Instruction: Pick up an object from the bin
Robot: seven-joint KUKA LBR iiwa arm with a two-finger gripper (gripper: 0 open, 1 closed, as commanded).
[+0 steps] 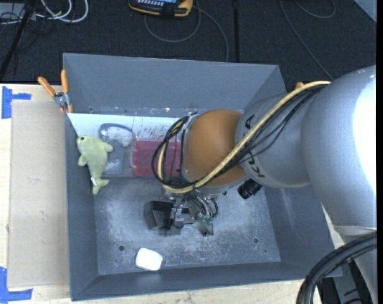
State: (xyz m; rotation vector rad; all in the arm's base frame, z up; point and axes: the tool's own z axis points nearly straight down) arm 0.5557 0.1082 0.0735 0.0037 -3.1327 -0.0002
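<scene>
Bin: one grey metal bin (83, 233) with sloping walls.
Arm: one big silver arm (343, 151) coming in from the right, with an orange cover (207, 144) and looped cables on its wrist.
Gripper: one gripper (178, 217), low over the bare dusty floor in the middle of the bin. I cannot tell if it is spread apart or pressed together.
Nearest thing: one small white rounded lump (149, 259), by the front wall, near the gripper but not touching it.
Soft toy: one green plush fish-shaped toy (94, 158), by the left wall.
Back row: one pink-red flat block (147, 159) and one clear plastic bag (116, 135), side by side.
Count: four loose things.
</scene>
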